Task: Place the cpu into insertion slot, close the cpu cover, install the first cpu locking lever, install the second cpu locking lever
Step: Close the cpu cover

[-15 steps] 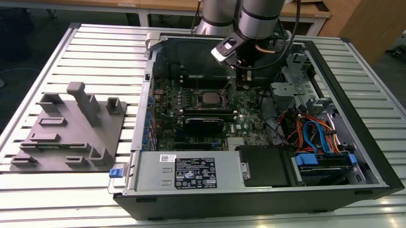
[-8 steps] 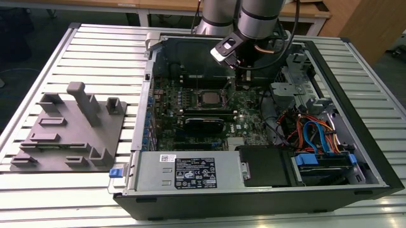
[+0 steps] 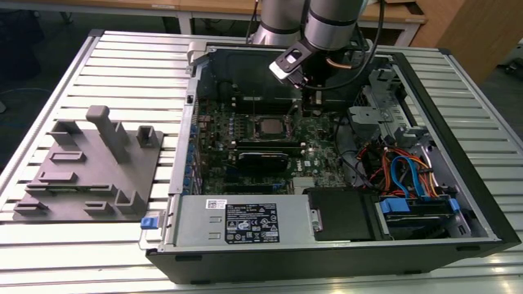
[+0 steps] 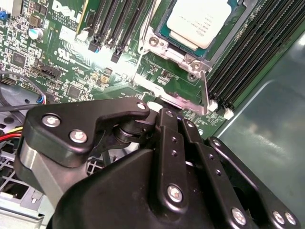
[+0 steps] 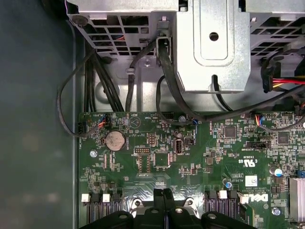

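Placement looks done: the cpu (image 4: pixel 202 21) lies flat in its socket on the green motherboard (image 4: pixel 62 52), pale metal face up. The grey frame of the cpu cover (image 4: pixel 174 53) lies down around it. In the exterior view the cpu (image 3: pixel 270 127) sits near the middle of the open computer case (image 3: pixel 490 208). The gripper (image 3: pixel 309 112) hangs just beside it, toward the exterior view's right and a little further back.

In the second wrist view the gripper (image 4: pixel 172 117) points at the board just outside one corner of the socket — near the cpu but not over it and not touching it. A thin locking lever (image 4: pixel 205 90) runs from that corner toward the black fingertips. Whether they touch its flat end cannot be told.

In the first wrist view the gripper (image 5: pixel 163 193) has its two fingertips pressed together, with nothing visible between them. Beyond them lie a coin cell (image 5: pixel 115 140) and black cables (image 5: pixel 169 81).

The case rests on a slatted table (image 3: pixel 122 61) — a grey fixture (image 3: pixel 90 171) stands well apart from it, on the exterior view's left.
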Action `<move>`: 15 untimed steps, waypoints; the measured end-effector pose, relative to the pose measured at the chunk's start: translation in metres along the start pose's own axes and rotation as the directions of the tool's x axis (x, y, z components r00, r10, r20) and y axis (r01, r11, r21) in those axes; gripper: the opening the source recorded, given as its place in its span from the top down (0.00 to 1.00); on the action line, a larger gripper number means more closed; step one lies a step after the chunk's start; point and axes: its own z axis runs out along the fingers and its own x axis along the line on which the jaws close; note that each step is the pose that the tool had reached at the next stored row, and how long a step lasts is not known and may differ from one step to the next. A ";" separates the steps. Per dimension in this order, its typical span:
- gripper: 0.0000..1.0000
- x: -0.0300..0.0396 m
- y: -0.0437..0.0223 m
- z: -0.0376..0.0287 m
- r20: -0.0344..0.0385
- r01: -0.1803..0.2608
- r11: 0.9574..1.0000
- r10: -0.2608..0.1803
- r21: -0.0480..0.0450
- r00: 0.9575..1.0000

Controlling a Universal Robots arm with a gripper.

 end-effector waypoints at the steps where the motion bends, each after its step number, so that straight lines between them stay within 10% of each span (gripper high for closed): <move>1: 0.90 0.0000 -0.0005 0.0000 0.000 0.000 1.000 0.000 0.000 1.000; 15: 0.90 -0.0002 -0.0058 0.0000 0.000 0.000 1.000 0.000 0.000 1.000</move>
